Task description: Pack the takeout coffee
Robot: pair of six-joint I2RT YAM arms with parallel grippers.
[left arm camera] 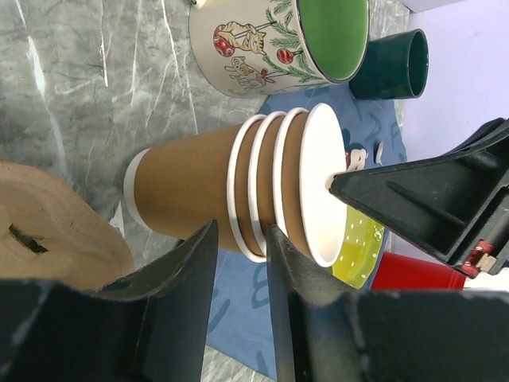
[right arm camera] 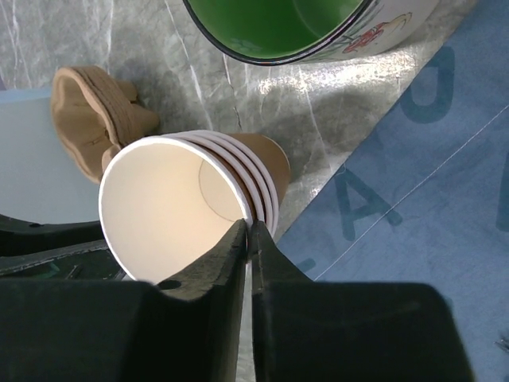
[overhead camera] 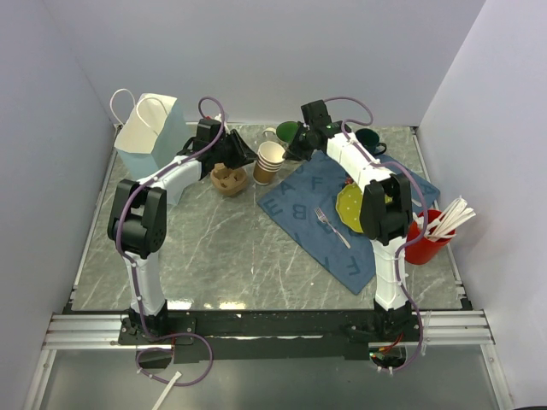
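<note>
right tool (right arm camera: 247, 235) pinching top rim of cup stack (right arm camera: 163, 208); left tool (left arm camera: 241, 232) astride lower rims, grip unclear

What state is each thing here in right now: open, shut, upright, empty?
Stack of paper cups: upright, top cup empty.
Right gripper: shut on the top cup's rim.
Left gripper: fingers slightly apart at the stack's lower rims; grip unclear.
Paper bag: standing upright.
Cat mug: upright, empty.
Dark green mug: upright.
Red cup: upright, holding white sticks.
Fork: lying flat on the blue mat.
</note>
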